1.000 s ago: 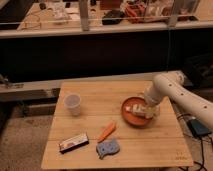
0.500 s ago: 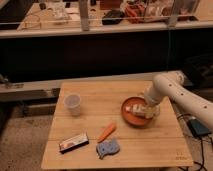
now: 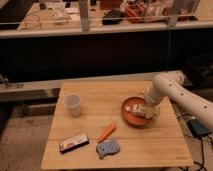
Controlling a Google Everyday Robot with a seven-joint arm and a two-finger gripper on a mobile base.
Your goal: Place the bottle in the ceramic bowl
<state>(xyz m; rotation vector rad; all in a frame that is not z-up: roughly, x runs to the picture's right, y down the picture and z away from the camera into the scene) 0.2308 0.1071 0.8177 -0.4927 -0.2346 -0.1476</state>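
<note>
The orange-brown ceramic bowl (image 3: pixel 131 118) sits on the right half of the wooden table (image 3: pixel 90 120). The small white bottle (image 3: pixel 136 109) lies on its side inside the bowl, cap toward the left. My gripper (image 3: pixel 149 108) comes in from the right on a white arm (image 3: pixel 180 95). It is low over the bowl's right side, at the bottle's right end. I cannot tell whether it holds the bottle or only touches it.
A translucent white cup (image 3: pixel 73 104) stands at the table's left. An orange carrot (image 3: pixel 106 132), a blue object (image 3: pixel 108 148) and a flat dark packet (image 3: pixel 73 143) lie near the front edge. A black device (image 3: pixel 199 127) with cables lies off the table's right edge.
</note>
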